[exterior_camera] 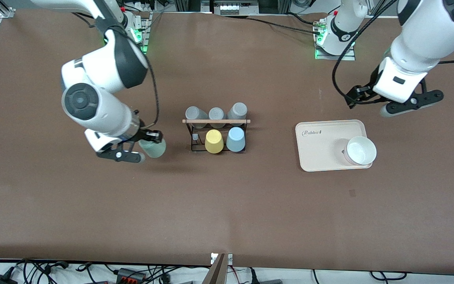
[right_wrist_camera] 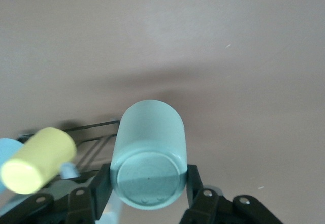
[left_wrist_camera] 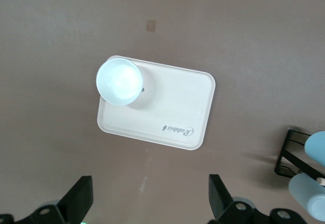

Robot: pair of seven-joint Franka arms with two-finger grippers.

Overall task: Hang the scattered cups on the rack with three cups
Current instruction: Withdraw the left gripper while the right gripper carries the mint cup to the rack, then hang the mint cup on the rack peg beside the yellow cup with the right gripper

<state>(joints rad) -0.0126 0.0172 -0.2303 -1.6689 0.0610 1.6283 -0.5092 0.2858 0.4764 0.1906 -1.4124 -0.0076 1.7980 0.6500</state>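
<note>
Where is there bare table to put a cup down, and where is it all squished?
Bare brown table lies nearer the front camera than everything, and between the black wire rack and cream rectangular tray. It is crowded at the rack, where the right tool holds the mint-green tumbler. The open left tool waits toward its own end.

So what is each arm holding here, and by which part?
The right end effector clamps the mint cup across its sides near the base. The left end effector, waiting open near the tray, holds nothing.
</note>
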